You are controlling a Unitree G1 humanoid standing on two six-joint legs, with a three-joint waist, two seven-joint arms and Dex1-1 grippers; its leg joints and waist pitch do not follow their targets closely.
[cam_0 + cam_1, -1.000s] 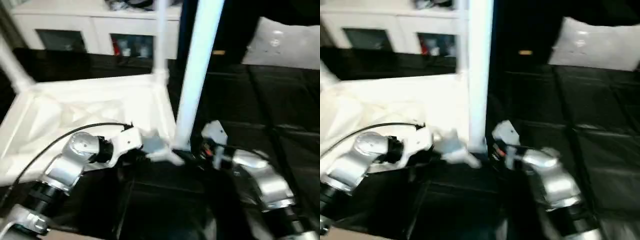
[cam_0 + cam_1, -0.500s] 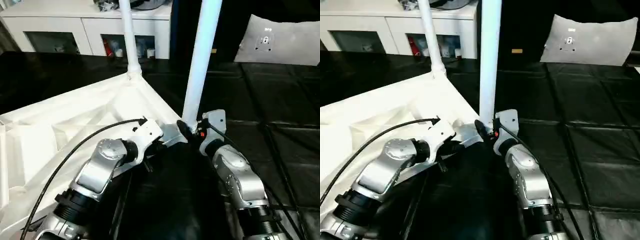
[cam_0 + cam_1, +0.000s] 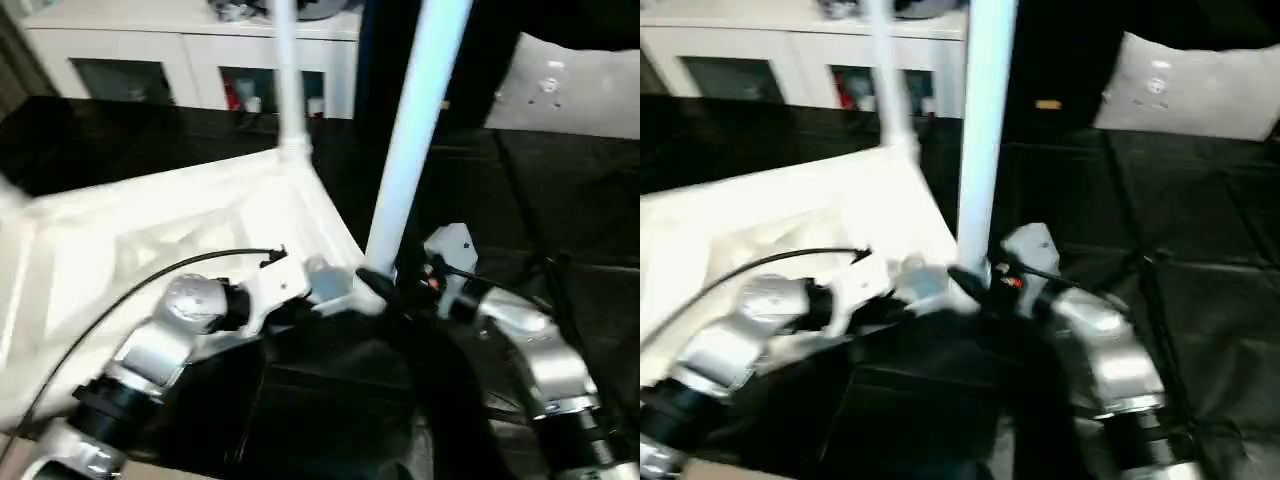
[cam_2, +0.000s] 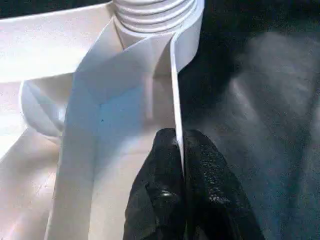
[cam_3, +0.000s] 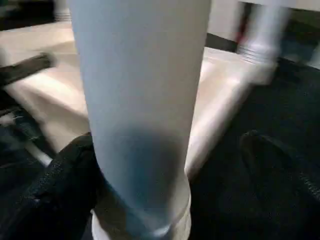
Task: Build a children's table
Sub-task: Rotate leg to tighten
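The white tabletop lies upside down on the dark floor, ribbed underside up. Two white legs stand upright in its corner sockets: a near leg at the corner by my grippers and a far leg at the back corner. My left gripper is shut on the thin rim of the tabletop, just beside the near corner socket. My right gripper is open around the base of the near leg; one finger touches it, the other finger stands apart.
A white cabinet with glass doors runs along the back. A grey cushion leans at the back right. Black padded mats cover the floor to the right. A black cable arcs over my left forearm.
The whole picture has shifted and blurred, so the camera has moved. Both grippers keep their places, the left on the rim and the right at the near leg's base.
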